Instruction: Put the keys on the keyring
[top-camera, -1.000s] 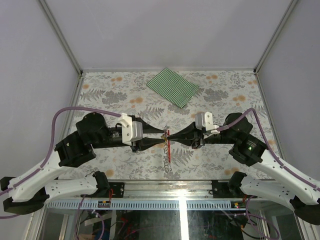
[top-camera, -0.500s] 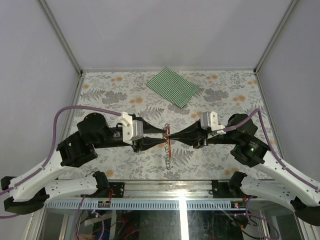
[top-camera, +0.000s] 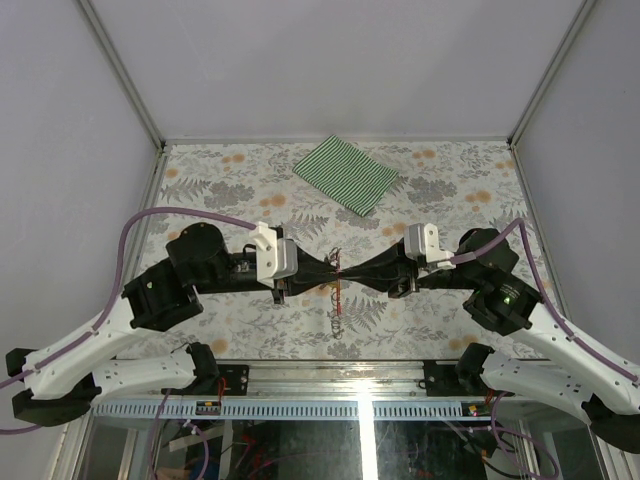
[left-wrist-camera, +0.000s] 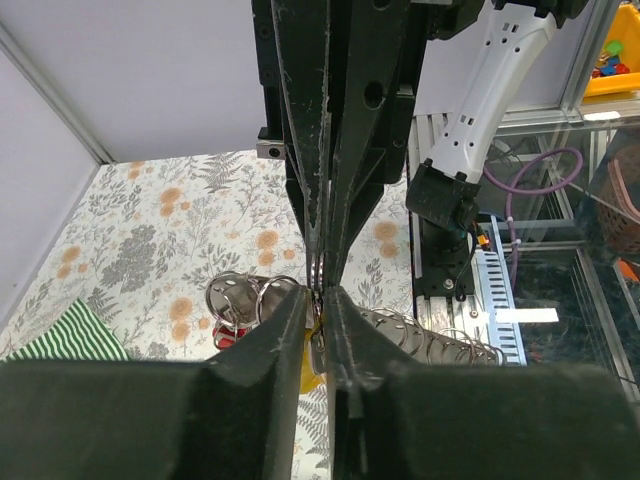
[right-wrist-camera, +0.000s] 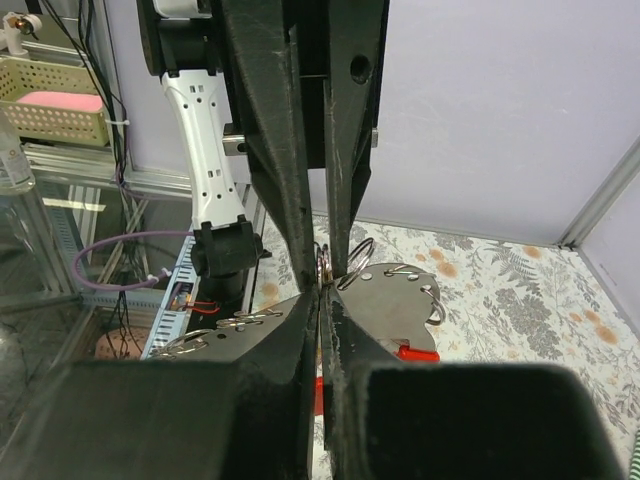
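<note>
Both grippers meet tip to tip above the middle of the table. The left gripper has its jaws nearly together on a yellow key, whose plastic head shows in the narrow gap. The right gripper is shut, pinching the keyring's silver ring at its tips. The keyring's red strap hangs below the tips, and its short chain dangles in the air. More silver rings and a bit of red show left of the left fingers. Any other keys are hidden.
A green striped cloth lies at the back of the flowered table. Grey walls close in the left, right and back. The arm bases and a metal rail line the near edge.
The left arm has pushed a little to the right and its jaws have narrowed on the yellow key. The right gripper has backed off slightly right and stayed shut. The red strap hangs more upright.
</note>
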